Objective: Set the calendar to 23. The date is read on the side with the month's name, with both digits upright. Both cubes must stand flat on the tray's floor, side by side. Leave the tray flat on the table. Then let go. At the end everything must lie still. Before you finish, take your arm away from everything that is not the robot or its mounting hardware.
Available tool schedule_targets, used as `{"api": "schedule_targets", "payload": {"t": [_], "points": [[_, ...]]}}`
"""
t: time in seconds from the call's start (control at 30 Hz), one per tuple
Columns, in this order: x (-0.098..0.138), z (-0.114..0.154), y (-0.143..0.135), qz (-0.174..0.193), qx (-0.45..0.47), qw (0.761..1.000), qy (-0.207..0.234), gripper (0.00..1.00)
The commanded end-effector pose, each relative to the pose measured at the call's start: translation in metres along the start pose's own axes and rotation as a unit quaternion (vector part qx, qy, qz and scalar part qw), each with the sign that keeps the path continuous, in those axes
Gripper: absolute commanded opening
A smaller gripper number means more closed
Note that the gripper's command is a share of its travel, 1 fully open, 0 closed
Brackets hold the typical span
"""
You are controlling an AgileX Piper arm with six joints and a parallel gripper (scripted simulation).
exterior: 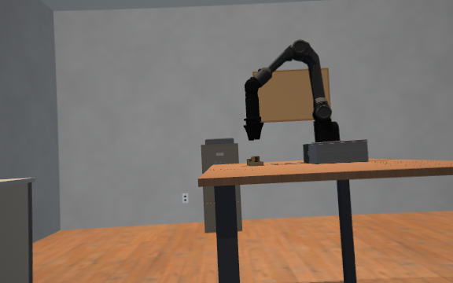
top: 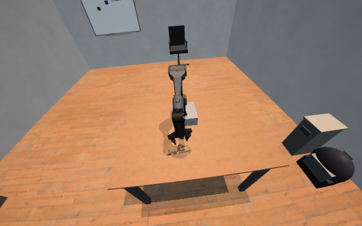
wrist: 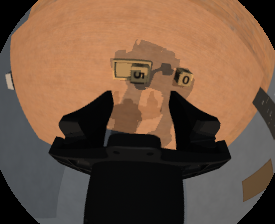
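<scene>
On the wrist view, cubes (wrist: 140, 75) (wrist: 183, 77) show 5 and 0 (top view: unreadable).

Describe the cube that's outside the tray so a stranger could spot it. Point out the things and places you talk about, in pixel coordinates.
On the wooden table (top: 219, 150) (exterior: 329, 170) (wrist: 78, 45), look below the gripper (top: 181, 142) (exterior: 254, 139) (wrist: 141, 97). Beside the small tray (top: 187, 151) (wrist: 122, 61) sits a tan cube (top: 168, 152) (wrist: 183, 78). Its top shows 0; the cube at the tray (top: 182, 148) (wrist: 140, 75) shows 5.

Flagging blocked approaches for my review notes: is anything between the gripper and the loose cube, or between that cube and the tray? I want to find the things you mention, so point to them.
Nothing visible stands between the open gripper (top: 181, 142) (exterior: 254, 139) (wrist: 141, 93) and the loose cube (top: 168, 152) (wrist: 183, 77). Toward the tray (top: 186, 150) (wrist: 122, 61), only shadow shows; the other cube (wrist: 140, 75) occupies the tray's near end.
</scene>
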State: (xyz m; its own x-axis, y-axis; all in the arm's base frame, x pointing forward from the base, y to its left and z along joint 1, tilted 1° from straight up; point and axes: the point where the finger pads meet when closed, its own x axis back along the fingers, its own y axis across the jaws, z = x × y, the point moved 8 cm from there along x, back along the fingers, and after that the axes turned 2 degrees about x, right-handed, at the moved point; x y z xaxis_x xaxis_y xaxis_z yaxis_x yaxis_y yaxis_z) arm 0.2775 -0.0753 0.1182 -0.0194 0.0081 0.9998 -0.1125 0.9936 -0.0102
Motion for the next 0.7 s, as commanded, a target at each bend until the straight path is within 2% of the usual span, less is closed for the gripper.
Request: {"api": "schedule_targets", "payload": {"t": [0.0,0.17,0.33,0.4,0.67], "points": [[-0.001,-0.001,-0.005,0.0,0.037,0.999,-0.002,1.0],[-0.004,-0.001,-0.019,0.0,0.162,0.987,-0.002,1.0],[-0.008,0.0,-0.038,0.0,0.319,0.948,-0.002,1.0],[-0.008,0.0,-0.038,0.0,0.319,0.948,-0.002,1.0],[-0.015,0.005,-0.068,0.0,0.546,0.837,-0.001,1.0]]}}
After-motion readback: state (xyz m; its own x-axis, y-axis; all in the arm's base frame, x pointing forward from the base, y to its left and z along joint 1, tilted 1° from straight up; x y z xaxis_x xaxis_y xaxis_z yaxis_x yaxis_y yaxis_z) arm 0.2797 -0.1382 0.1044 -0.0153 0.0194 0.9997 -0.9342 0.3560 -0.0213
